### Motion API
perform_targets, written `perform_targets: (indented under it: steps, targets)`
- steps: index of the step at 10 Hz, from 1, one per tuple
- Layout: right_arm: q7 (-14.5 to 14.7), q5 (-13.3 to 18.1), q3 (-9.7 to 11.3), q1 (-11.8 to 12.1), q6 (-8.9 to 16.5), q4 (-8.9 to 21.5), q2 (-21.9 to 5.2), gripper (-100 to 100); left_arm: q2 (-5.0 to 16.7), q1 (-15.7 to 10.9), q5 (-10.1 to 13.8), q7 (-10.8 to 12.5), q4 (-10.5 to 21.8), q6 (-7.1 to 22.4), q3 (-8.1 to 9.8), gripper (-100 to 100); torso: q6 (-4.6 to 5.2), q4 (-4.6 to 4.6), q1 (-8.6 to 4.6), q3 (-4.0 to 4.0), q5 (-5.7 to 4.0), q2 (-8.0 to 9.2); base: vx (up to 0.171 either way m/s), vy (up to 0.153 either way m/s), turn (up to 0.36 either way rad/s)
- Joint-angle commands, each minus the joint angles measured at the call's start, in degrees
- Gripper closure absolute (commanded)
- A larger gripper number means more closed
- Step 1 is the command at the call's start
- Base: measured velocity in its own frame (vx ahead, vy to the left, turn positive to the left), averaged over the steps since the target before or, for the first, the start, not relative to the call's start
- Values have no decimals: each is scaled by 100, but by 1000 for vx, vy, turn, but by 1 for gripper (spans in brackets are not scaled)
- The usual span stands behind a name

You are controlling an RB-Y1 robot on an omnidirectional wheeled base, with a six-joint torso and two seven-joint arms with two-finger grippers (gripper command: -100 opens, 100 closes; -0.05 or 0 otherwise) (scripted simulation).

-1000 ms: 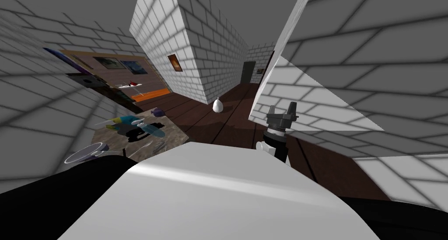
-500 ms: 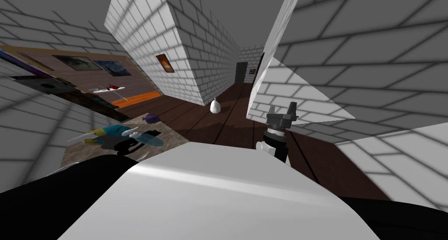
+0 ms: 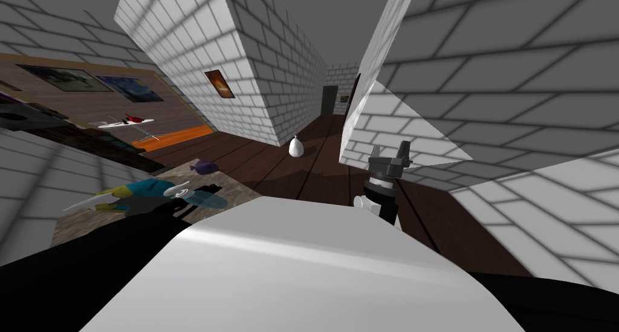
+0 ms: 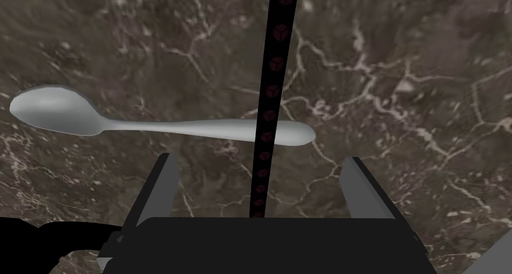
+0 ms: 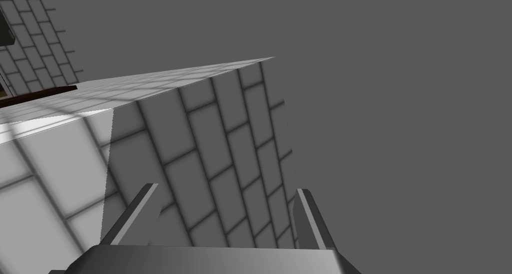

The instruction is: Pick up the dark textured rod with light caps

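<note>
The left gripper (image 4: 260, 157) holds its two fingers wide apart above a dark brown marbled surface (image 4: 400, 61) with pale veins. A thin dark rod (image 4: 272, 91) with a reddish cube pattern runs through the centre of the frame, midway between the fingers. It crosses over the handle of a grey spoon (image 4: 150, 126) lying crosswise just beyond the fingertips.

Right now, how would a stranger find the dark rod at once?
Start at the brown marbled tabletop under the open left gripper. A grey spoon lies there, and the rod crosses its handle. Unlike the spoon, it is thin, straight and black, with dark red marks.
</note>
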Motion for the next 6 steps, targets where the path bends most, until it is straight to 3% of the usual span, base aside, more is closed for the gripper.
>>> perform_targets:
  steps: [1,2,3,5,6]
  targets:
    - [0,0,0,0,0,0,0,0,0,0,0,0,0,0,0,-100,0,0,0,0,0,0,0,0,0]
    - [0,0,0,0,0,0,0,0,-3,-15,-5,-5,18,-11,-5,0,-1,0,-11,0,-4,-1,0,0,0]
    - [0,0,0,0,0,0,0,0,-165,-64,6,-108,46,104,-61,-100,-1,0,-14,-1,-5,-1,6,4,-26]
    - [0,0,0,0,0,0,0,0,-328,-115,17,-213,76,218,-117,-100,-2,0,-13,-1,-4,-2,3,2,-9]
    - [0,0,0,0,0,0,0,0,-283,-136,3,-203,124,137,-113,-100,-2,0,-14,-1,-5,-1,0,0,0]
